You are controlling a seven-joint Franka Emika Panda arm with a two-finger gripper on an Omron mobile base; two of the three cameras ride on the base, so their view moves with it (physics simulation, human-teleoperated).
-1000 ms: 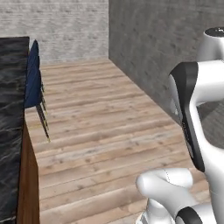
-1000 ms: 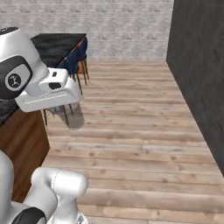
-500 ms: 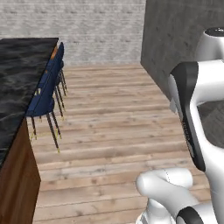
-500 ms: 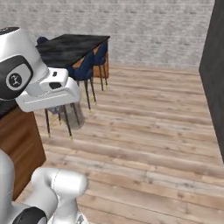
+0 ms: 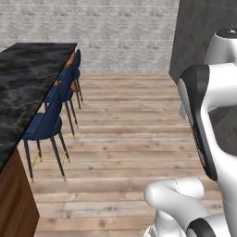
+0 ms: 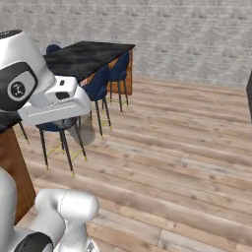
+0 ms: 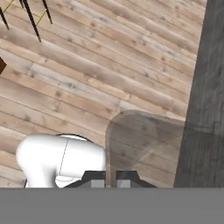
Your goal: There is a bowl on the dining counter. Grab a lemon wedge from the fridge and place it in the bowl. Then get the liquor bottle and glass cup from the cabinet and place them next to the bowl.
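The dining counter [image 5: 28, 88] runs along our left with blue bar stools [image 5: 48, 122] tucked against its side on the plank floor [image 5: 125, 139], while our gripper [image 7: 111, 177] holds a translucent glass cup [image 7: 144, 144] pinched between its jaws.

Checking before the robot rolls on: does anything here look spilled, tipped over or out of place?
Nothing stands out. The blue stools stand upright in a row along the dining counter, the wooden floor shows no spill, and the glass cup sits in the shut jaws of the gripper.
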